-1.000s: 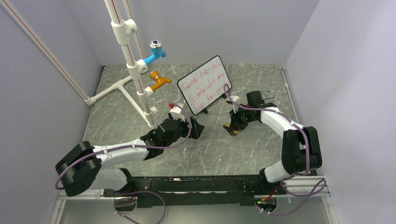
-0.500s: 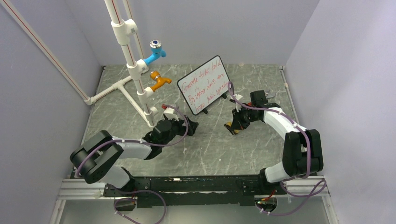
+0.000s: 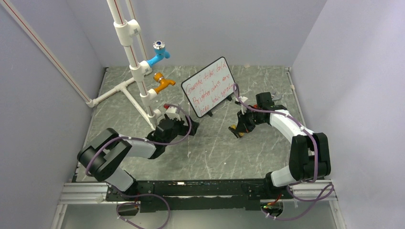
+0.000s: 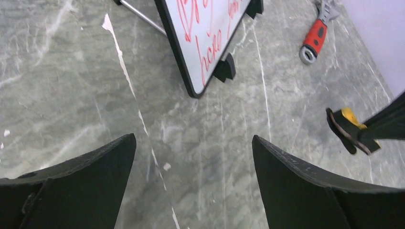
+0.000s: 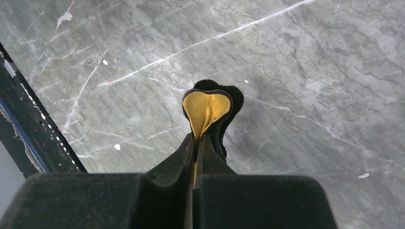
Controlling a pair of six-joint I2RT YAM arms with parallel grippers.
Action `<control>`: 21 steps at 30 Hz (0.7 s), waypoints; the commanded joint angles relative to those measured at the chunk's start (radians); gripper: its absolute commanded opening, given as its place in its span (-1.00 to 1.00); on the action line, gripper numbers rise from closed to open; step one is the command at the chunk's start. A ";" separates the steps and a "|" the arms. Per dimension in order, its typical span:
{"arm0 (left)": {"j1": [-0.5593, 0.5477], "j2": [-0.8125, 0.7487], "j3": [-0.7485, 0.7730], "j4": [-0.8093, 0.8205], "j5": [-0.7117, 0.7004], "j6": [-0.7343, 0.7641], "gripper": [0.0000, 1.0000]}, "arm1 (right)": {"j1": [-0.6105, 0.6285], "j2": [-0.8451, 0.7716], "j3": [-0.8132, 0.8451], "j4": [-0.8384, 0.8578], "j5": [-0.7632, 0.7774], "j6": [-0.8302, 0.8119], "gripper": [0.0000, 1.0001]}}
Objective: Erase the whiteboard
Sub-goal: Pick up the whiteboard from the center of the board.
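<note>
Jaws wide apart on left gripper (image 4: pixel 193 143); right gripper (image 5: pixel 197 143) is pinching the yellow eraser (image 5: pixel 206 106), whiteboard (image 3: pixel 209 87) at its 11 o'clock.

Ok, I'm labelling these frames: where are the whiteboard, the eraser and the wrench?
whiteboard (image 3: pixel 209 87): top view, middle of its written face.
eraser (image 5: pixel 205 107): right wrist view, its yellow side.
wrench (image 4: pixel 315 37): left wrist view, its red handle.

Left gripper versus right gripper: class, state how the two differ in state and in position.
The left gripper stands wide open and empty; the right gripper is shut on the eraser. The left gripper sits near the whiteboard's lower left corner, while the right gripper sits off its right side. Shared: both are apart from the whiteboard, which bears red writing.
</note>
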 commanded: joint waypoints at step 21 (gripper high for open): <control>0.148 0.373 0.343 0.181 0.142 -0.147 0.28 | -0.004 -0.058 0.042 -0.013 -0.049 -0.033 -1.00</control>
